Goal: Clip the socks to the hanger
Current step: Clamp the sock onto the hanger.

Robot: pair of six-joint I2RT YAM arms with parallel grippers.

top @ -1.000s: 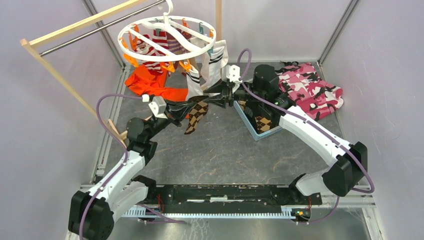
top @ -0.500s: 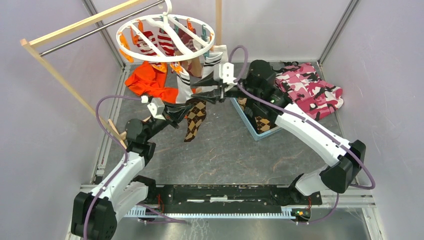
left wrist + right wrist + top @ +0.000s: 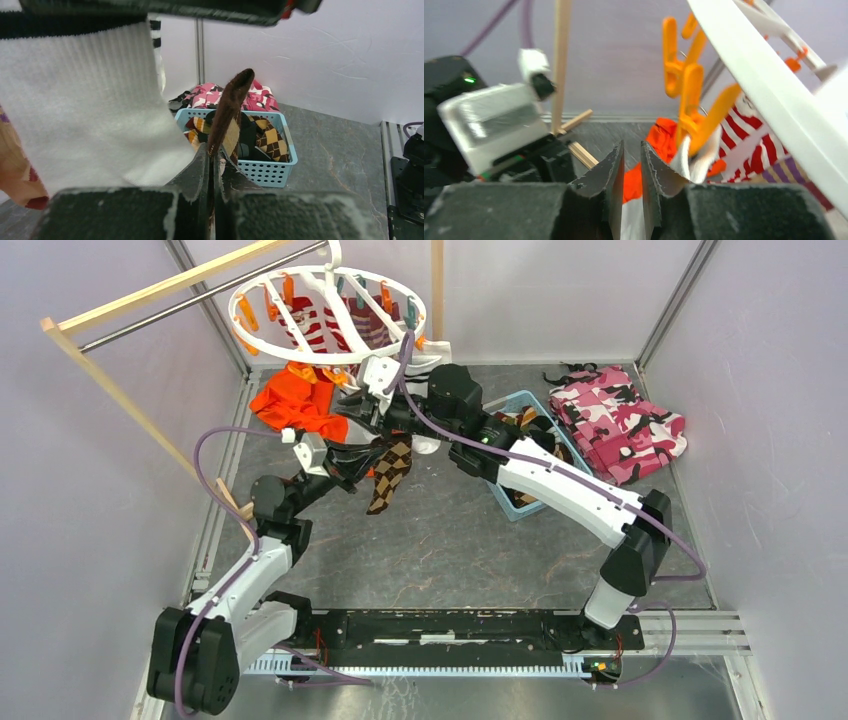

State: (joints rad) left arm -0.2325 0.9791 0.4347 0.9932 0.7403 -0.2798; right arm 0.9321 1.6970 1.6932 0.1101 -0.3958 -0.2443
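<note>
With the left gripper pinching the brown argyle sock below the hanger, the right gripper, nearly closed, empty near the white sock, should seat its cuff deep in the orange clip under the hanger's rim.

Glossy white plastic hanger, ribbed knit cloth sock, bare wooden rack, matt mottled tabletop

The left arm bends up from its near-left base and reaches far and right, left hand pinched tight on a brown argyle sock, while the right arm stretches far-left over the middle, right hand raised, slightly open and empty near a white sock.
</note>
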